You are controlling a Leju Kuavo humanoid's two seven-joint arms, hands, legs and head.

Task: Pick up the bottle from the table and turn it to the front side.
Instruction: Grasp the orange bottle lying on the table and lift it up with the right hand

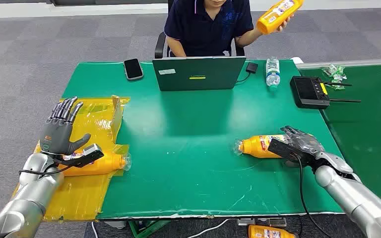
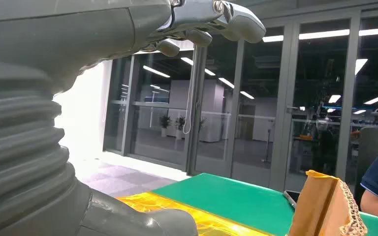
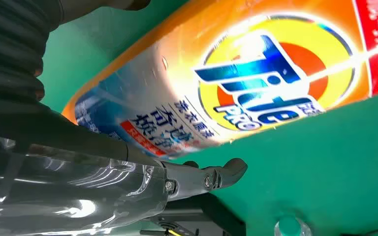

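An orange Tide detergent bottle (image 1: 258, 145) lies on its side on the green table (image 1: 188, 148), cap end pointing left. My right hand (image 1: 302, 144) lies over its base end. In the right wrist view the bottle's label (image 3: 256, 83) faces the camera, with one of my fingers (image 3: 226, 172) beside it just above the table and another part of the hand on its far side. My left hand (image 1: 59, 131) is raised with its fingers (image 2: 216, 14) apart and holds nothing. A second orange bottle (image 1: 101, 163) lies below its wrist on yellow sheeting (image 1: 84, 193).
A person sits at the far edge behind a laptop (image 1: 198, 73), holding up another orange bottle (image 1: 279, 15). A phone (image 1: 133, 68), a water bottle (image 1: 273, 73) and a black controller (image 1: 310, 91) lie near the back. A cardboard piece (image 1: 115, 111) stands upright at the left.
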